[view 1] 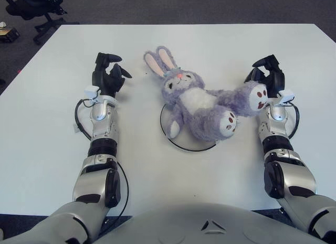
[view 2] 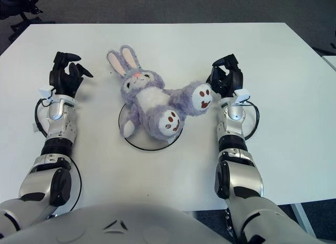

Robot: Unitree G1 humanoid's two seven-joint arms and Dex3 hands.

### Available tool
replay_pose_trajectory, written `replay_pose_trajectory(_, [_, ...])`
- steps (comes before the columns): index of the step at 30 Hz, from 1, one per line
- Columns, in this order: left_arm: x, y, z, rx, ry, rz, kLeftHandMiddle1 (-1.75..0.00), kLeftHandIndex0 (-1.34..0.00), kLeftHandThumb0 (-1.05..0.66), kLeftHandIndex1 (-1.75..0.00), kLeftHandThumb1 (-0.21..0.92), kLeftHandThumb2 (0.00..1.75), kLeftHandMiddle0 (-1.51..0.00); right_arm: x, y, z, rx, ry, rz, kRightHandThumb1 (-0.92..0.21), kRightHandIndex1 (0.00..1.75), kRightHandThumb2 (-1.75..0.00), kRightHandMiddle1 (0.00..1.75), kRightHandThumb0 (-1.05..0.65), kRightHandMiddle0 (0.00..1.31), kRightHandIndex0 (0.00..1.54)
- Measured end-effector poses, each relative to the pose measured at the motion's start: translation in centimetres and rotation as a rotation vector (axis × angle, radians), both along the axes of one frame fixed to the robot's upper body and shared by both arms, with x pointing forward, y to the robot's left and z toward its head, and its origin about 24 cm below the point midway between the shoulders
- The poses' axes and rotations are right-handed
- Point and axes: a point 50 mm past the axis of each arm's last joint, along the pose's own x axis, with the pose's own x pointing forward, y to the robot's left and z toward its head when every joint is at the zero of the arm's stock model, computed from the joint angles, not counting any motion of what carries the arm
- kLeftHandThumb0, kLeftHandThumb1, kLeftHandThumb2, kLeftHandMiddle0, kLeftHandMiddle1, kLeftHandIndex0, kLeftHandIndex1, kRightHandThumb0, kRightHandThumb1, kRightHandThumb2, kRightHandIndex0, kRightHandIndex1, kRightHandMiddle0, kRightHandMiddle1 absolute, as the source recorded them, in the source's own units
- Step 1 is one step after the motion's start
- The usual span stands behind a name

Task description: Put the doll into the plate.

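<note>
While the doll [view 1: 197, 99] lies over the plate [view 1: 181, 143], both hands flank it.
Left hand [view 1: 107, 76] is left of the doll, fingers loosely curled (holding nothing); right hand [view 1: 266, 73], also relaxed, is beside its raised foot.

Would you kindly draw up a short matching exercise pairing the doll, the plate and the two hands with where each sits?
Things:
1. doll
2. plate
3. left hand
4. right hand

Places:
A. beside the doll's raised foot
B. under the doll's body
C. apart from the doll, on the ear side
D. lying on its back across the plate

Pairs: 1-D, 2-B, 3-C, 4-A
</note>
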Motion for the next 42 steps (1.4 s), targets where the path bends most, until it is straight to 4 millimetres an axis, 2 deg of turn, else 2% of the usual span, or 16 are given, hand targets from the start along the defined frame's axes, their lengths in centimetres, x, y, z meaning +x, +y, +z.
replay_pose_trajectory(9, [-0.1,-0.1,0.0,0.004,0.001,-0.003,-1.75,-0.23,-0.35,-1.75,0.88,0.57,-0.80,0.0,0.1,0.0,0.012,-0.006,-0.002,-0.67,1.75,-0.85,1.75,-0.38,0.35,0.95])
replay_pose_trajectory(19, [-0.5,0.0,-0.1,0.010,-0.003,-0.002,-1.75,-0.23,-0.35,-1.75,0.88,0.57,-0.79,-0.7,0.9,0.2,0.030,-0.054,0.007,-0.75,1.75,-0.74,1.75,-0.37,0.31,0.96])
replay_pose_trajectory(31, [-1.2,-0.1,-0.5,0.002,0.056,-0.010,-1.75,-0.24,-0.35,-1.75,0.86,0.59,-0.79,-2.0,1.6,0.2,0.040,-0.075,0.013,-0.90,1.75,-0.52,1.75,-0.35,0.22,0.98])
replay_pose_trajectory(42, [-1.9,-0.4,-0.1,0.037,0.077,0.000,-1.75,-0.25,-0.35,-1.75,0.85,0.60,-0.80,-2.7,1.4,0.4,0.049,-0.069,0.015,-0.92,1.75,-0.51,1.75,-0.35,0.21,0.99])
